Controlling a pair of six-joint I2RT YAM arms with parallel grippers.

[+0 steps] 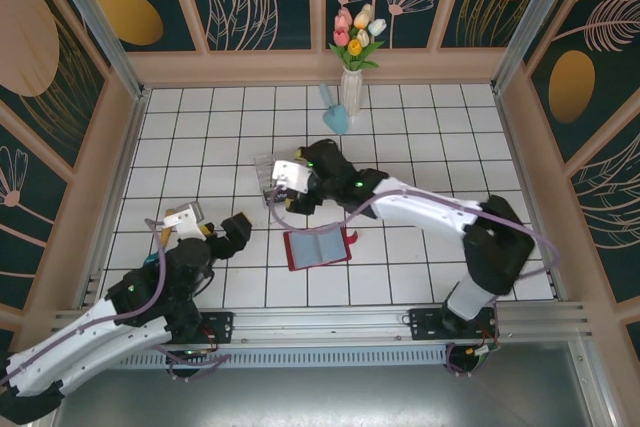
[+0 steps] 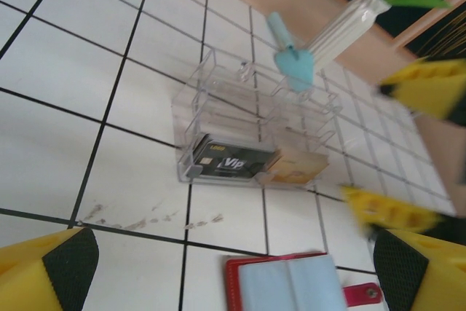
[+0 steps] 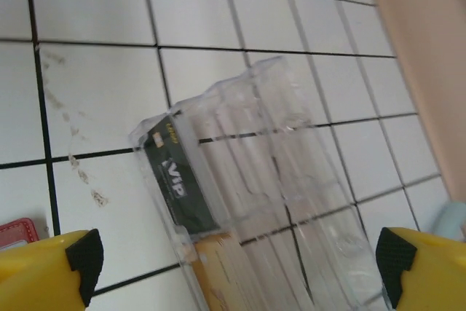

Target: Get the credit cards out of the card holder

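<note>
Right gripper (image 3: 240, 260): jaws wide, empty, over clear plastic compartment box (image 3: 277, 180).
Left gripper (image 2: 233, 264): wide, empty.
Red fold-over card holder (image 1: 318, 247): lay open on tile near box; likely light, floppy; pinch edge.
Black VIP card (image 2: 233, 162): sat in box; probably thin, stiff, slick.
</note>
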